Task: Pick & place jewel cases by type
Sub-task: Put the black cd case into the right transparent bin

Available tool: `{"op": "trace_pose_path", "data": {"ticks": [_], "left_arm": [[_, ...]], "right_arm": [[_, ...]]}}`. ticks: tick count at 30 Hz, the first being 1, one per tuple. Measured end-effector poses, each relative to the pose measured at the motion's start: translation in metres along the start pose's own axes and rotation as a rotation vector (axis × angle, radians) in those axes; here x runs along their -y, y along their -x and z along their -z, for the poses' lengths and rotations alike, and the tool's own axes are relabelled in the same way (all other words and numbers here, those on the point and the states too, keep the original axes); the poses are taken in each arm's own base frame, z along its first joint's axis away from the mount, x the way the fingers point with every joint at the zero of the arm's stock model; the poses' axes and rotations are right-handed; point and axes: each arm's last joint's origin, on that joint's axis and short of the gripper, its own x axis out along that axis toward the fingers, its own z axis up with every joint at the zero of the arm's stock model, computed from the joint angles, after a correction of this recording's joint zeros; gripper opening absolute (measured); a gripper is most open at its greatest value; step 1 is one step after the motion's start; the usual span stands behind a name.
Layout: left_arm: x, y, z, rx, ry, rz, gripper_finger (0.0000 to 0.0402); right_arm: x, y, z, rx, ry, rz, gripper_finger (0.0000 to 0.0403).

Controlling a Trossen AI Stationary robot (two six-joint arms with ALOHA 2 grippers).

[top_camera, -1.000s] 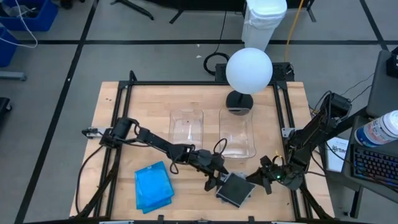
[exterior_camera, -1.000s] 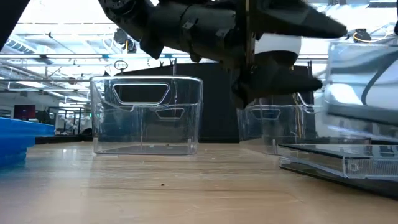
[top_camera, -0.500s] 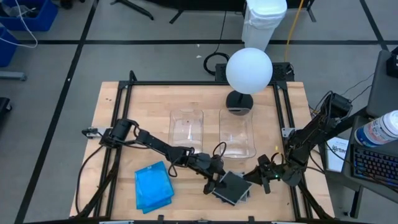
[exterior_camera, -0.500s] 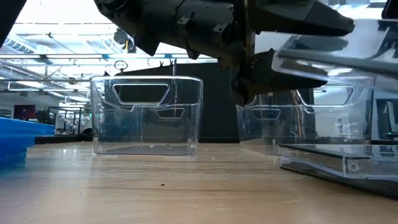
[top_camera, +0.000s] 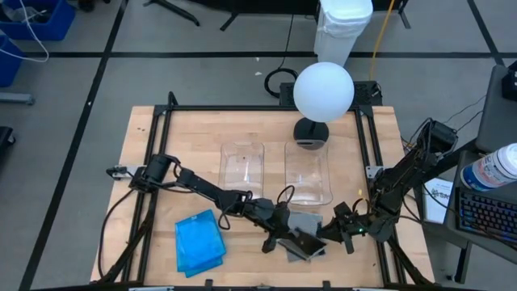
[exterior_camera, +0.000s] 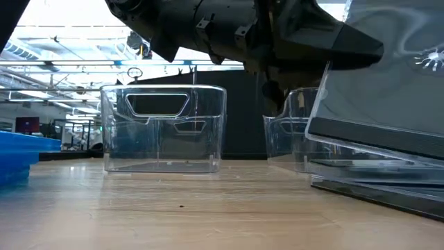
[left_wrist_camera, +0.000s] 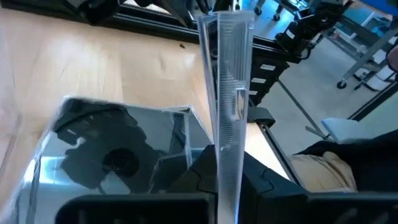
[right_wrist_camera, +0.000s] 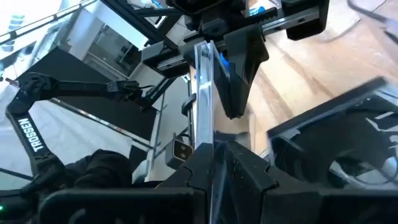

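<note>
At about 7 o'clock on the table lies the stack of blue jewel cases (top_camera: 199, 244). Near 5 o'clock the left gripper (top_camera: 283, 233) and right gripper (top_camera: 333, 233) both clamp a clear jewel case (top_camera: 304, 223) edge-on above the remaining grey cases (top_camera: 300, 247).

I'm seeing a bright translucent blue jewel-case stack (top_camera: 199, 242) lying near left, clear dark-grey jewel cases (top_camera: 302, 239) showing smoky discs near right, two colourless clear tubs (top_camera: 242, 167) sitting on pale blond wood table (top_camera: 161, 137), white globe (top_camera: 323, 90) glowing far, black arms.
</note>
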Motion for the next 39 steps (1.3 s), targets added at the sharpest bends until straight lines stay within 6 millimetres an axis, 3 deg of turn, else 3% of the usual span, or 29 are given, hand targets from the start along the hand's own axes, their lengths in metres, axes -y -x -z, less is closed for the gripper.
{"op": "trace_pose_path", "data": {"ticks": [9, 18, 22, 26, 31, 39], "left_arm": [[-0.001, 0.000, 0.000, 0.000, -0.013, 0.003, 0.0018], [0.001, 0.002, -0.003, -0.001, -0.016, 0.013, 0.0018], [0.002, 0.004, -0.005, -0.002, -0.015, 0.015, 0.0018], [0.003, 0.005, -0.009, 0.016, -0.017, 0.006, 0.0024], [0.003, 0.007, -0.009, 0.000, -0.034, -0.015, 0.0018], [0.002, 0.007, -0.009, 0.000, -0.039, -0.020, 0.0027]], "right_arm": [[-0.004, -0.001, -0.002, 0.001, 0.089, -0.052, 0.0049], [-0.026, -0.003, -0.012, -0.051, 0.105, -0.113, 0.0195], [-0.045, -0.005, -0.028, -0.177, 0.142, 0.021, 0.0235], [-0.062, -0.005, -0.049, -0.340, 0.189, 0.247, 0.0242], [-0.077, -0.020, -0.067, -0.436, 0.202, 0.297, 0.0242], [-0.056, -0.046, -0.061, -0.608, 0.147, 0.361, 0.0242]]}}
